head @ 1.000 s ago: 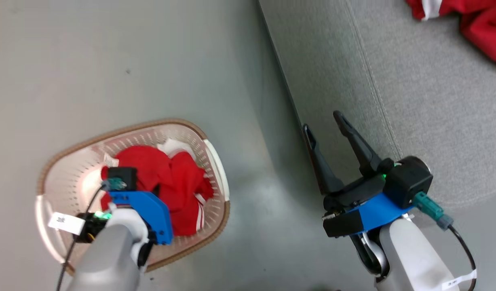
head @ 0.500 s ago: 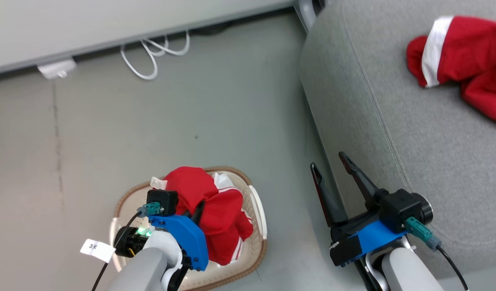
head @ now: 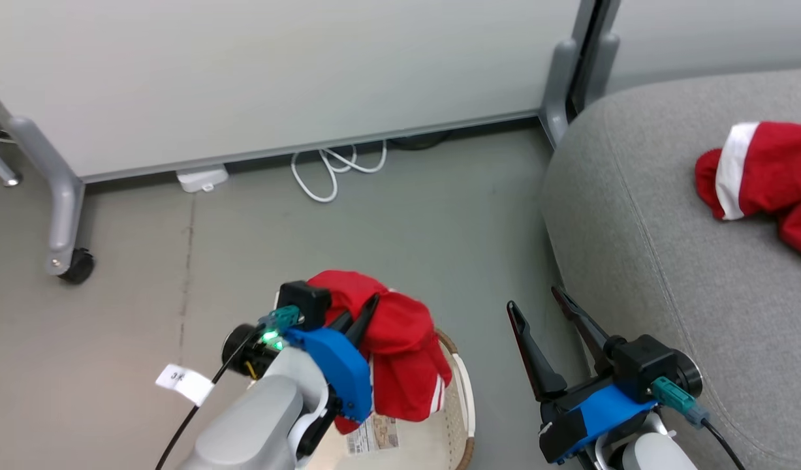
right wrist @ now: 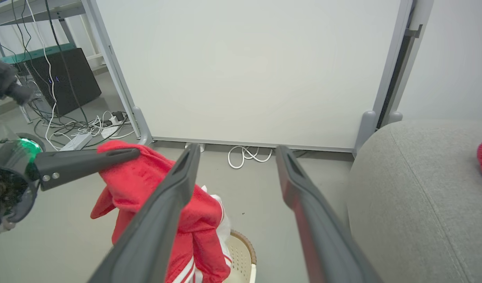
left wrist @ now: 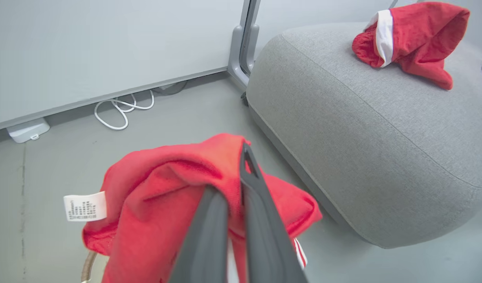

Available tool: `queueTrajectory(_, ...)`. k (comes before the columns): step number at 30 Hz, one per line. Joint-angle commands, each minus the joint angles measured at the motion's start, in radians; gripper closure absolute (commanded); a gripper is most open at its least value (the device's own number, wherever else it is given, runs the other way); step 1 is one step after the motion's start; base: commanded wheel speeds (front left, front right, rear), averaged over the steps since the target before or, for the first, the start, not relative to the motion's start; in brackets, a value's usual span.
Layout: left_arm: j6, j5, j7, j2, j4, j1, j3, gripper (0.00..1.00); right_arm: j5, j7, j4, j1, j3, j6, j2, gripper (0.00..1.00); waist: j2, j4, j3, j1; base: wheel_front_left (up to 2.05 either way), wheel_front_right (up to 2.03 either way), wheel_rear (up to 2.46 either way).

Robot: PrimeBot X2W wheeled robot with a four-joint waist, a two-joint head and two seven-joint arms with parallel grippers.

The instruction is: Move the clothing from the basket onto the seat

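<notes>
While jaws of the left gripper [head: 361, 312] pinch the soft red striped garment [head: 407, 365], the light-grey fabric seat [head: 635, 274] lies rightward, past the spread jaws of the right gripper [head: 534, 299].

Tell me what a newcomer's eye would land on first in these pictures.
A red striped garment hangs clamped in the left gripper, over the basket at the lower middle of the head view. A second red garment with a broad white band lies on the grey seat at the right. The right gripper stands open and empty beside the seat's edge.
</notes>
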Motion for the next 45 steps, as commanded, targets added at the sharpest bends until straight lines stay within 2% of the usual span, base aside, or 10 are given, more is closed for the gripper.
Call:
queueTrajectory(1, -0.007, -0.002, -0.007, -0.001, -0.009, -0.032, -0.008, 1.0, -0.004, 0.005, -0.006, 0.015, 0.0, 0.001, -0.001, 0.0, -0.0001, 0.021, -0.025, 0.0003, 0.0, 0.0, 0.0)
queueTrajectory(17, -0.005, -0.025, -0.017, -0.027, -0.079, -0.176, -0.106, 1.0, 0.009, 0.041, -0.017, 0.058, 0.029, 0.001, -0.001, 0.0, -0.0001, 0.053, -0.092, 0.0003, 0.0, 0.0, 0.0)
queueTrajectory(31, -0.005, -0.044, -0.037, -0.036, -0.09, -0.206, -0.139, 1.0, 0.009, 0.053, -0.024, 0.058, 0.037, 0.001, -0.001, 0.0, -0.0001, 0.051, -0.093, 0.0003, 0.0, 0.0, 0.0)
queueTrajectory(37, -0.005, -0.048, -0.042, -0.045, -0.09, -0.212, -0.147, 1.0, 0.025, 0.088, 0.009, 0.021, 0.068, 0.001, -0.001, 0.0, -0.0001, 0.052, -0.09, 0.0003, 0.0, 0.0, 0.0)
queueTrajectory(45, -0.005, -0.055, -0.043, -0.055, -0.095, -0.224, -0.16, 1.0, 0.07, 0.117, 0.126, -0.078, 0.125, 0.001, -0.001, 0.0, -0.0001, 0.062, -0.091, 0.0003, 0.0, 0.0, 0.0)
